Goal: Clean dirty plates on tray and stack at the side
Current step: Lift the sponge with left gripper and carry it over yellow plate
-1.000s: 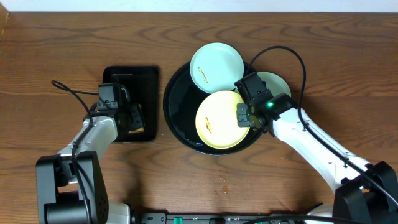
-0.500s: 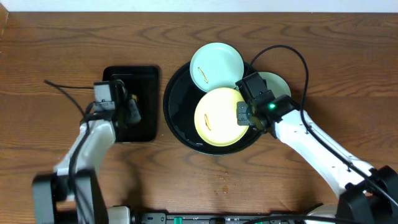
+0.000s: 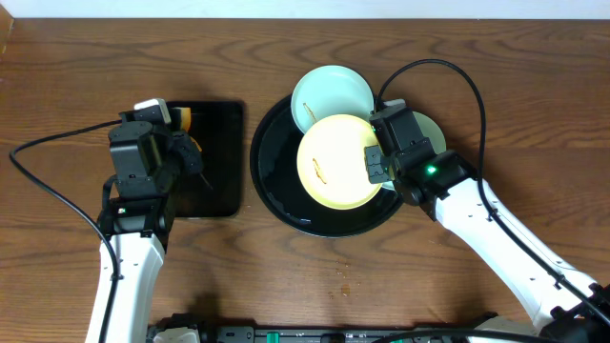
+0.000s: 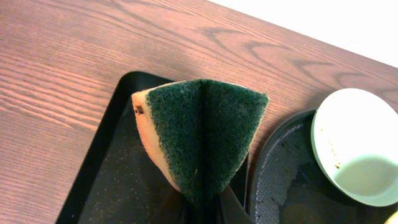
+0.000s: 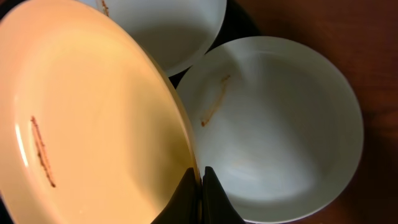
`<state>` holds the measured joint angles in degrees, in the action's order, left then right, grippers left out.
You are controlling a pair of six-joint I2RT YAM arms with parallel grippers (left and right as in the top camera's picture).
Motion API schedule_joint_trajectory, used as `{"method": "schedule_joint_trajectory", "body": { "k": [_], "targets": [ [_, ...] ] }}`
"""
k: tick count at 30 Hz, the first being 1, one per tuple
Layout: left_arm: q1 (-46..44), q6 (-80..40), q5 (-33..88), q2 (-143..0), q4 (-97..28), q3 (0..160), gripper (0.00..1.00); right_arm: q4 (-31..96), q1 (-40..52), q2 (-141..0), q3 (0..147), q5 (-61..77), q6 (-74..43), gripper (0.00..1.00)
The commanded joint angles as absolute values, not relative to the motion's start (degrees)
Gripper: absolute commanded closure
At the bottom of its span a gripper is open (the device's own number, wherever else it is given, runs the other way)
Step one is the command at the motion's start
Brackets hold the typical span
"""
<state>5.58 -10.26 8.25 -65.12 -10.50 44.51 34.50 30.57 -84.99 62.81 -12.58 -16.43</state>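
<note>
Left gripper [image 4: 202, 210]: jaws pressed together at bottom centre, pinching a folded sponge [image 4: 202, 137] with its green face outward.
Rectangular tray [image 4: 106, 186]: lower left, beneath the sponge.
Right gripper [image 5: 200, 186]: jaws squeezed on the rim of the yellow plate [image 5: 93, 124], which fills the left of the frame and bears a brown smear.
Blue plates: one [image 5: 273, 130] lies right of the jaws and one [image 5: 168, 25] at the top edge, both behind the yellow plate.
Round tray [image 3: 276, 191]: centre of the overhead view, under the plates.

White arm links [image 3: 496, 233], black joints and wrist blocks [image 3: 133, 157], looping black cables [image 3: 434, 63], green light [image 3: 431, 171] on right wrist.
</note>
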Motion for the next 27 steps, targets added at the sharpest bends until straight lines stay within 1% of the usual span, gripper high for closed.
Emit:
{"method": "schedule_joint_trajectory", "body": {
  "k": [1,7,12,17,20,24,27],
  "targets": [
    [5.7,-9.3,8.5,-64.6,-10.4,45.8,0.93,34.0,30.8,-83.8,62.7,-14.4,-14.7,0.99],
    [5.7,-9.3,8.6,-64.6,-9.9,45.8,0.93,34.5,30.8,-83.8,62.7,-14.3,-18.3,0.99],
    [5.7,-9.8,8.9,-64.6,-9.8,45.8,0.93,36.8,30.8,-83.9,62.4,-14.2,-27.1,0.99],
    [5.7,-9.7,14.7,-64.6,-9.9,45.8,0.93,37.2,30.8,-84.5,59.5,-9.4,-35.5,0.99],
    [5.7,-9.7,15.3,-64.6,-10.7,45.8,0.93,34.1,30.8,-84.9,55.7,-6.0,-37.3,0.99],
    [5.5,-9.2,16.1,-65.1,-12.0,45.7,0.93,27.2,30.8,-85.2,50.3,-5.8,-37.2,0.99],
    [4.0,-4.1,15.9,-66.3,-12.3,45.7,0.92,22.3,30.8,-85.2,47.5,-5.7,-36.4,0.99]
  ]
}}
